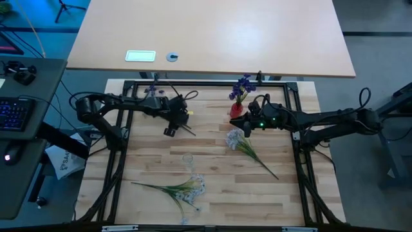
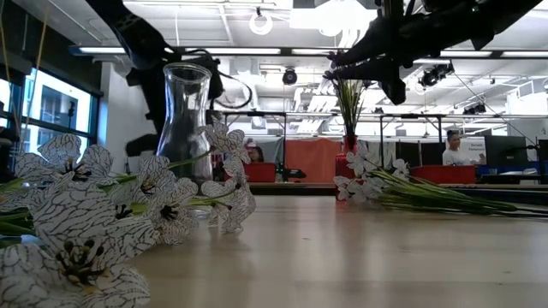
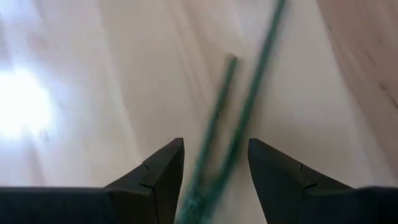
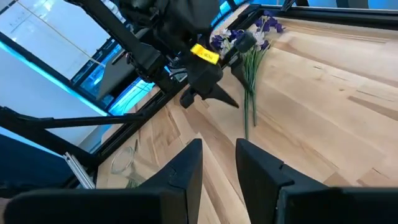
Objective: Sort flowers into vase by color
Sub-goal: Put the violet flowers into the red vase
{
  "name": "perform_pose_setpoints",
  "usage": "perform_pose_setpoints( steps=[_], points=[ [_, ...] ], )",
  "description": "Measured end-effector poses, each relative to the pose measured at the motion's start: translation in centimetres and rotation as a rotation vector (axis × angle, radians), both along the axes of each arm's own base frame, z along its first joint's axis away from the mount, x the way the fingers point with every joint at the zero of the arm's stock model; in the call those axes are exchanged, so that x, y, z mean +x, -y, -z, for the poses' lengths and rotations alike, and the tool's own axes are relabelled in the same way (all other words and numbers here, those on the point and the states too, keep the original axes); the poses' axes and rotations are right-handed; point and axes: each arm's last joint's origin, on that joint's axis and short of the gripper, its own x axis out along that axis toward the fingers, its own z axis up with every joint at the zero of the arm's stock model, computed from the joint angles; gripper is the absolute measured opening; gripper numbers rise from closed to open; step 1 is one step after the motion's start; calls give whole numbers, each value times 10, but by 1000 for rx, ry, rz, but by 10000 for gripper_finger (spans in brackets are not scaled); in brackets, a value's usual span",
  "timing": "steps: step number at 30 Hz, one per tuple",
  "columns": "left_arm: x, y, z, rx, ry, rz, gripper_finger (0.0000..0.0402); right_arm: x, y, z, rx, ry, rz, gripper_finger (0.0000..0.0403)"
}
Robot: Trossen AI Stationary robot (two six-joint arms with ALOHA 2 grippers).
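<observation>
Left gripper (image 3: 214, 171) astride lengthwise stems (image 3: 239, 118)

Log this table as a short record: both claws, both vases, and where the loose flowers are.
left claw: open, green stems running between its fingers
right claw: open, empty, beside the red vase
red vase: upright at the table's rear, holding purple flowers
clear vase: upright, empty, mid-table
white sprig: lying loose near the right claw
white bunch: lying at the front edge
</observation>
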Motion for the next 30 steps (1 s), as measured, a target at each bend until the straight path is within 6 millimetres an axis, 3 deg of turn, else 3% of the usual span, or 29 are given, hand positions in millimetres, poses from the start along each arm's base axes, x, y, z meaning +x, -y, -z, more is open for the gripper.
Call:
perform_pose_setpoints(
  steps=[9,16,22,26,30],
  points=[
    [-5,9,3,-96,-52,50,168,-1,0,3,-3,-32,-3,90],
    [2,6,14,-23,-75,74,168,-1,0,4,-32,-44,-14,90],
    [2,6,22,-62,-111,69,164,-1,0,4,-28,-52,-16,90],
    [1,8,29,-84,-154,97,128,-2,0,5,-28,-54,-16,90],
    [1,9,29,-104,-157,65,50,-2,0,5,-28,-57,-16,90]
  ],
)
